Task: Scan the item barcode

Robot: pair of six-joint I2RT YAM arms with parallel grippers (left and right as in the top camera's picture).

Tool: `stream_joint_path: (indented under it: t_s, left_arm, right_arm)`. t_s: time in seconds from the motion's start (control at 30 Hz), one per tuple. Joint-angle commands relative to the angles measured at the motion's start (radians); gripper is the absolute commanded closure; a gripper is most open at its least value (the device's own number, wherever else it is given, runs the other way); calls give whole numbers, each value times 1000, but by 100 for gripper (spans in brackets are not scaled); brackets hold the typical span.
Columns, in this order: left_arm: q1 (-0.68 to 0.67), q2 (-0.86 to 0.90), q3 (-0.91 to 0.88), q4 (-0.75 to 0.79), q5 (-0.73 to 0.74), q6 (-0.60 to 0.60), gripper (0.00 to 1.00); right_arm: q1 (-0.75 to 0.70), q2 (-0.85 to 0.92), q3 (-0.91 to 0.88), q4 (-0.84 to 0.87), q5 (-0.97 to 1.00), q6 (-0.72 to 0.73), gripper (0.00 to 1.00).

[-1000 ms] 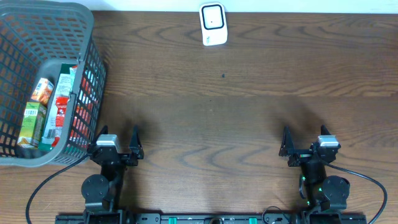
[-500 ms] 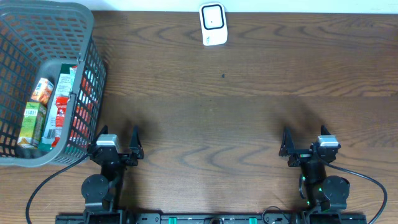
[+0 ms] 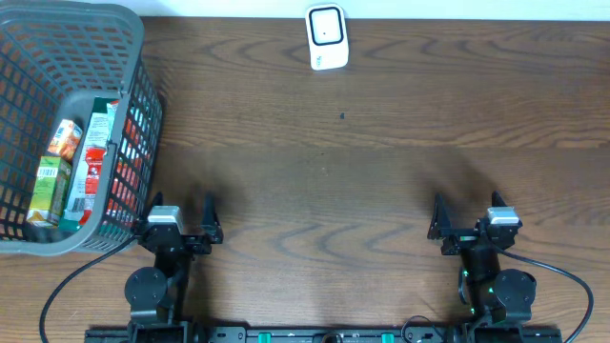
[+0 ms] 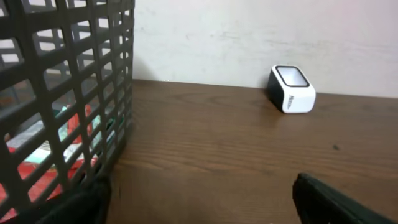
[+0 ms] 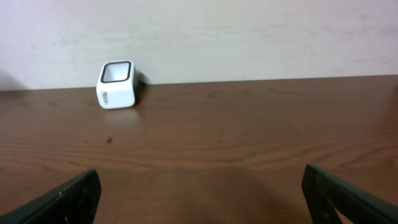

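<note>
Both grippers wide open and empty: left gripper (image 3: 182,206) just beside basket (image 3: 145,105), right gripper (image 3: 466,206) well apart from it. Items (image 3: 91,162) lie inside basket. Probably light, crushable packs; take green carton (image 3: 46,191) across narrow sides, gently.

scanner (image 3: 325,36): small white box with a pale, black-rimmed window in its face. It stands upright on the tabletop, well apart from my basket (image 3: 148,114), beyond its far right corner.
cartons (image 3: 50,178): green and orange, lying flat on the basket floor.
red-and-white pack (image 3: 93,157): long, lying in the basket just right of the cartons.
</note>
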Motion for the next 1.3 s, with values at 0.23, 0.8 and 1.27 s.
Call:
stream_joint_path:
  t_s: [0.23,0.8,1.27]
  left_arm:
    - [2,-5,16,-31,31,-11,6]
    - [2,383,912,-642,130,-233,6]
    - [4,1262,1967,-1161,38,-34,6]
  right_arm:
    - [10,-4,-1,-4,5,-2,1]
    - [10,-4,-1,-4,5,-2,1]
    - [10,-4,-1,-4,5,-2,1]
